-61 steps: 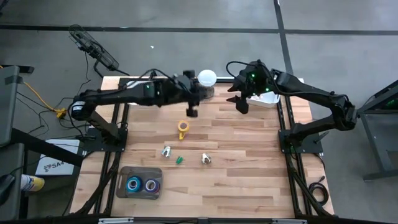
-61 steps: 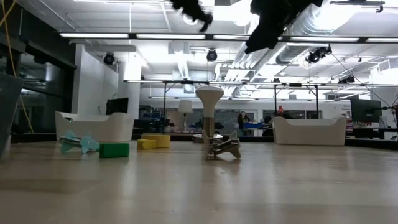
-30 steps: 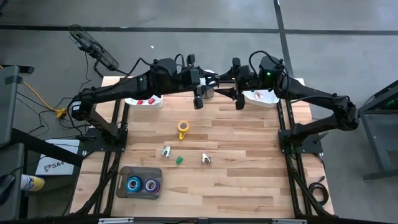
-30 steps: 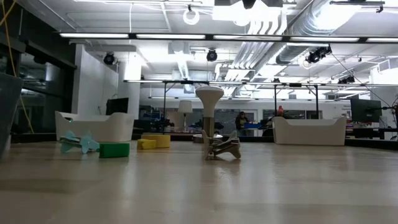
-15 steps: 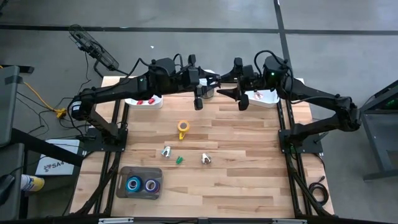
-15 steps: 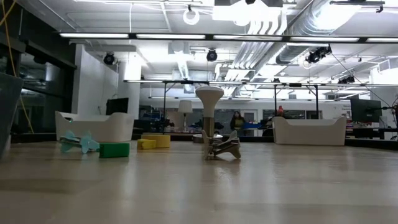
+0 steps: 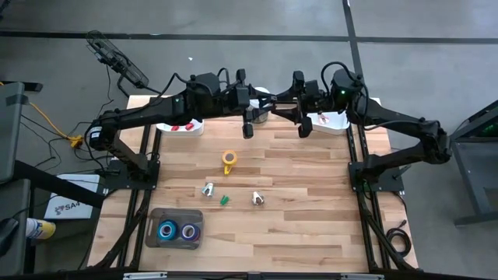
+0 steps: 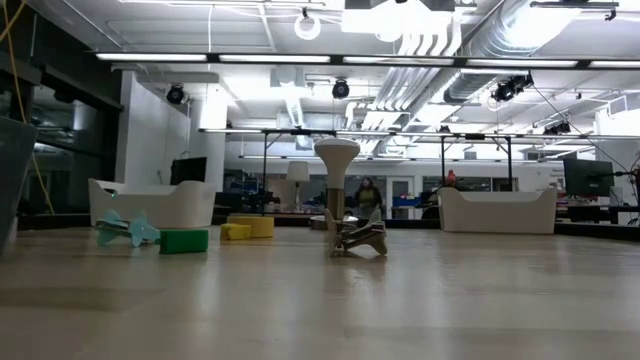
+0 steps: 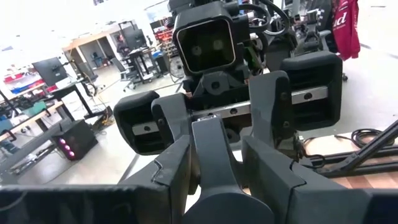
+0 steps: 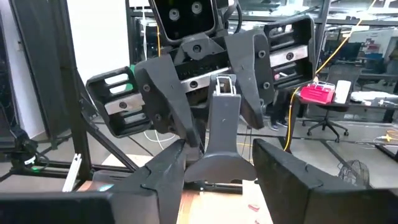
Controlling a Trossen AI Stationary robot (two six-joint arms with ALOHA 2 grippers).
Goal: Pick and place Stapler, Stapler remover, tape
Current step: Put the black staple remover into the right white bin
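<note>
- At the far edge of the bench (image 7: 311, 225), the left gripper (image 7: 247, 117) and the right gripper (image 7: 302, 118) face each other above the wood, well apart from everything lying on it.
- A dark, flat-handled piece with a silvery tip (image 10: 222, 124) stands between the two grippers; in the right wrist view the right gripper's fingers (image 10: 163, 174) sit spread on either side of its wide base, and the left gripper's fingers (image 10: 166, 102) close in on its upper end from the opposite side.
- In the left wrist view the same piece (image 9: 214, 155) rises between the left gripper's spread fingers (image 9: 273, 180). Whether either gripper actually clamps it, I cannot tell.
- A yellow-orange tape roll (image 7: 229, 159) lies on the bench nearer the front than the left gripper.
- Nearer the front again lie two small silvery pieces (image 7: 208, 189) with a small green piece (image 7: 224, 200) between them.
- A grey tray (image 7: 152, 233) at the front left, well apart from the yellow-orange roll, holds a blue tape roll (image 7: 166, 230) and a purple tape roll (image 7: 189, 232) side by side.
</note>
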